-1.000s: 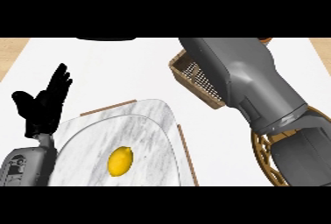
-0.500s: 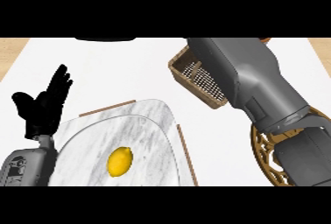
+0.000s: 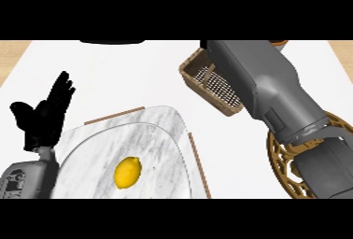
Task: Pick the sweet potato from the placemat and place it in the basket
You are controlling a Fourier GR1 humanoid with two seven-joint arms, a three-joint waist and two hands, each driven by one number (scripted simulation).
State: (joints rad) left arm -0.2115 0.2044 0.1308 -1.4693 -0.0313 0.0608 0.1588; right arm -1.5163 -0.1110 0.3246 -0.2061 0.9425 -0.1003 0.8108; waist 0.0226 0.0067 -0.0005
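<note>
The brown woven basket [image 3: 215, 88] with a mesh inner wall stands at the back right, partly under my right forearm [image 3: 269, 88]. That forearm reaches from the lower right across the basket to the picture's top, where the hand is cut off. A small orange sliver [image 3: 279, 42] shows at the top edge beside the forearm; I cannot tell whether it is the sweet potato. On the marbled placemat [image 3: 162, 116], a matching plate [image 3: 96, 154] carries a yellow lemon [image 3: 127, 172]. My left hand [image 3: 43, 119] rests open at the left, fingers up, beside the plate.
A round brown wicker piece [image 3: 281, 161] lies under my right arm at the lower right. A dark object [image 3: 110, 42] sits at the far top edge. The white countertop [image 3: 131, 70] stretches between the placemat and the basket.
My right forearm has drifted slightly to the right, baring a little more of the basket's right side. The left hand has shifted slightly down and to the left; the lemon has not moved.
</note>
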